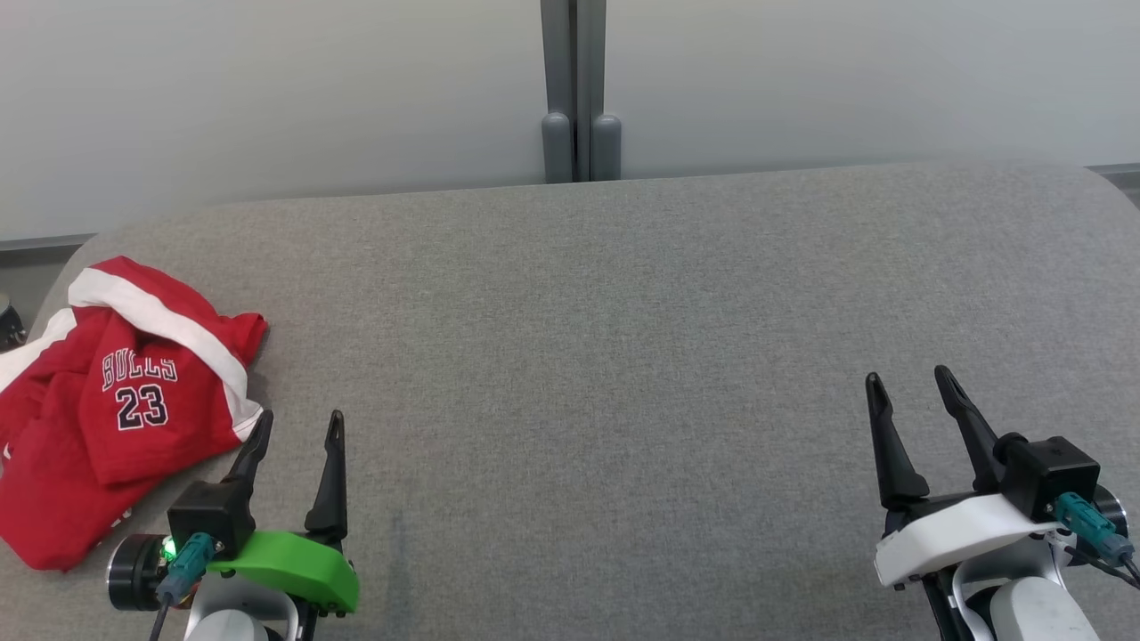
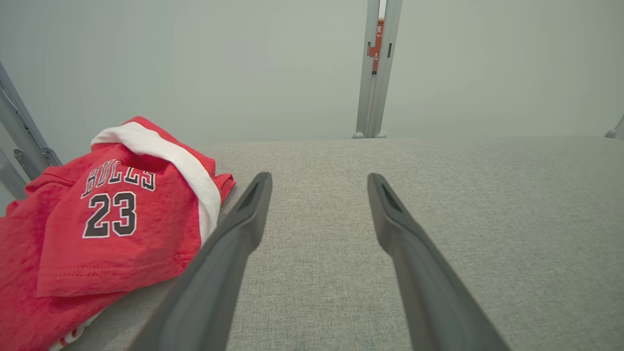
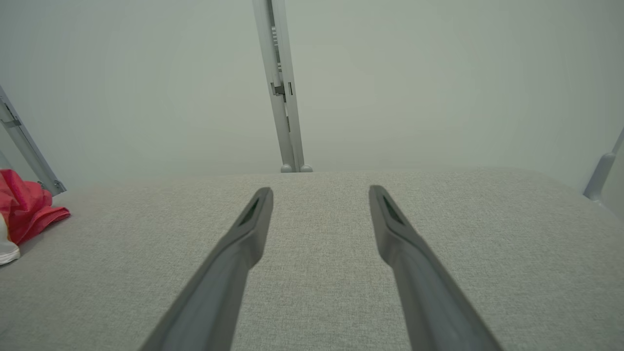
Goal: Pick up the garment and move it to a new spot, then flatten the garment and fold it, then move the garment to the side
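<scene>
Left claw (image 1: pixel 300 418) and right claw (image 1: pixel 907 376) are wide open, holding nothing. The red shirt (image 1: pixel 125 401) lies bunched at the lower left, just beside my left claw, on the gray table (image 1: pixel 579 356). I should pinch a thick fold.

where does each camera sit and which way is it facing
Head view: on the head, looking forward and down at the grey surface; left gripper and right gripper, both open, at the bottom.
Left wrist view: left wrist, looking along its fingers to the wall; red garment beside them.
Right wrist view: right wrist, facing likewise along its fingers.
Shared: red garment and grey post.
</scene>
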